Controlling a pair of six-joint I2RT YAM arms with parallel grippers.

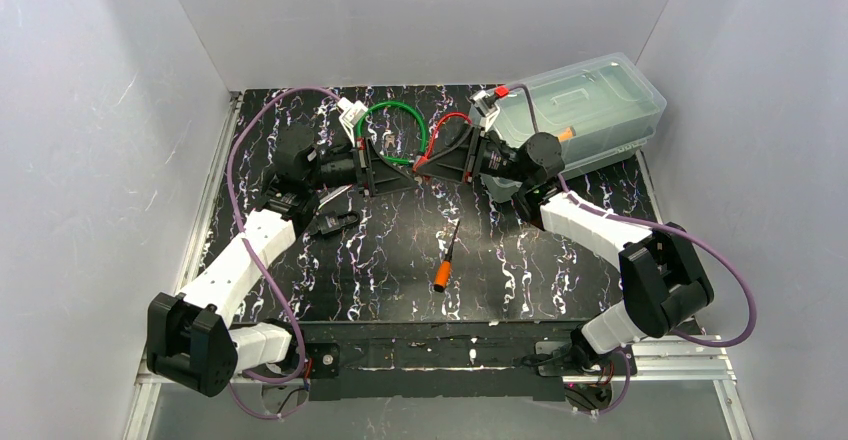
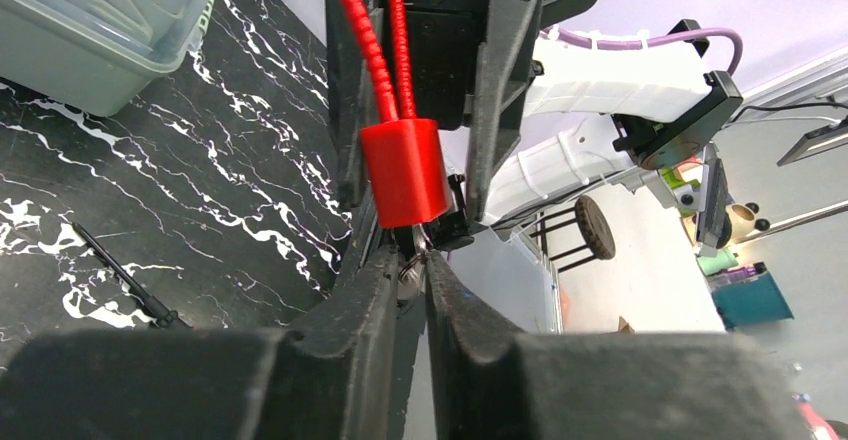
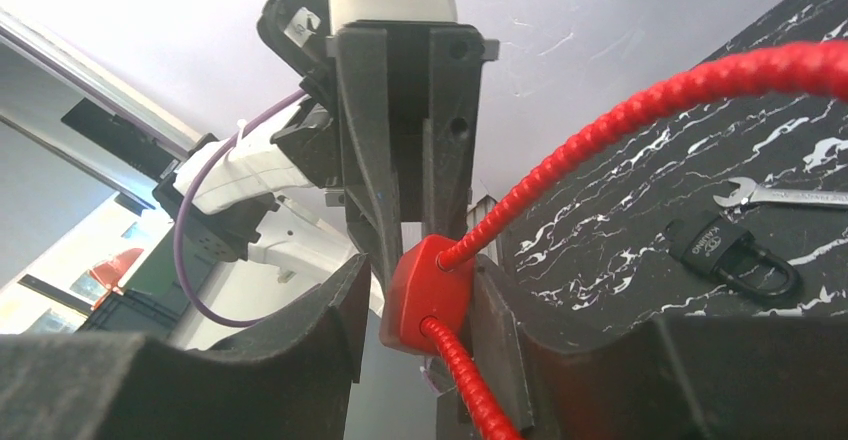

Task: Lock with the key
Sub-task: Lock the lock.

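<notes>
A red cable lock body (image 1: 421, 164) is held up above the back middle of the table, its red cable (image 1: 452, 122) looping behind. My right gripper (image 3: 415, 285) is closed around the lock body (image 3: 428, 295); one finger (image 3: 495, 330) presses it, and a thin gap shows at the other. My left gripper (image 2: 405, 260) faces it from the left, shut on a small metal key (image 2: 411, 272) that sticks into the underside of the lock body (image 2: 402, 170). Both grippers (image 1: 405, 170) meet tip to tip.
A screwdriver (image 1: 446, 258) with an orange handle lies mid-table. A clear plastic box (image 1: 590, 100) stands back right. A green cable (image 1: 400, 110) lies at the back. A black padlock (image 3: 730, 255) and a wrench (image 3: 790, 195) lie on the left.
</notes>
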